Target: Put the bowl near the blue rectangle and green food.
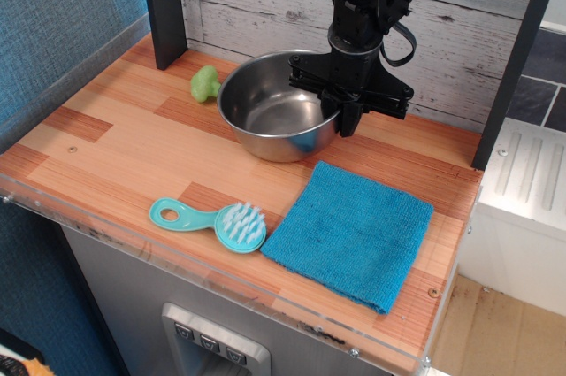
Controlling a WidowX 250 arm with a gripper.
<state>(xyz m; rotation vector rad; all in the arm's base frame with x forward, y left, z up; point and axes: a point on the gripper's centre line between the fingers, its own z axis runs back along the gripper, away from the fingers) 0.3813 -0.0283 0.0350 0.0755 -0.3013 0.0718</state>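
Note:
The shiny steel bowl (pixel 274 111) is low down, on or just above the wooden counter (pixel 115 150), at the back middle. The black gripper (pixel 346 118) comes down from above and is shut on the bowl's right rim. The small pale green food (pixel 205 82) lies just left of the bowl, close to its rim. The blue rectangle, a flat terry towel (pixel 350 233), lies at the front right, its far corner just in front of the bowl. I cannot tell whether the bowl's base touches the counter.
A teal plastic brush (pixel 212 219) lies near the front edge, left of the towel. A dark post (pixel 162 9) stands at the back left, a white plank wall (pixel 460 40) behind. A second dark post (pixel 513 66) marks the right side.

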